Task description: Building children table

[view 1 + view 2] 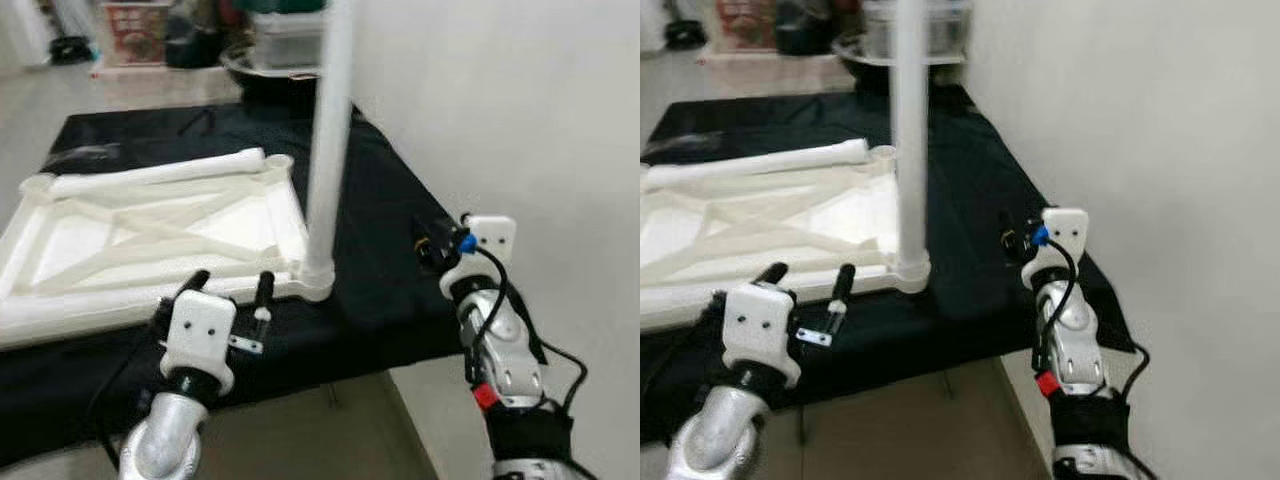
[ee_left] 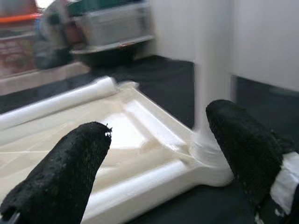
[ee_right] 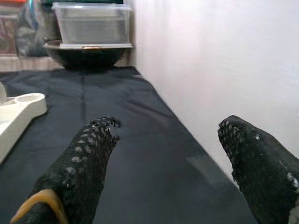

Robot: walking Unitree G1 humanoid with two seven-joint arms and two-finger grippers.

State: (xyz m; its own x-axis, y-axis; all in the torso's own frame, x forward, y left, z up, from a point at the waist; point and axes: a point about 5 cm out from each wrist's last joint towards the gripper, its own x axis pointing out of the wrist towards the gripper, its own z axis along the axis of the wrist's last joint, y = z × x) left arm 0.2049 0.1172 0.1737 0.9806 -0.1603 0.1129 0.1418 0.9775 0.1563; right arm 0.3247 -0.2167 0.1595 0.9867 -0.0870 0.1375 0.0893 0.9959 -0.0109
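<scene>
I see the white tabletop panel (image 1: 150, 235) lying upside down at centre left on the black worktop (image 1: 380, 260), one leg (image 1: 328, 140) standing upright in its near right corner. My left end effector (image 1: 232, 283) hovers wide open just before that corner; my right end effector (image 3: 173, 154), also wide, hangs over bare cloth at right.
</scene>
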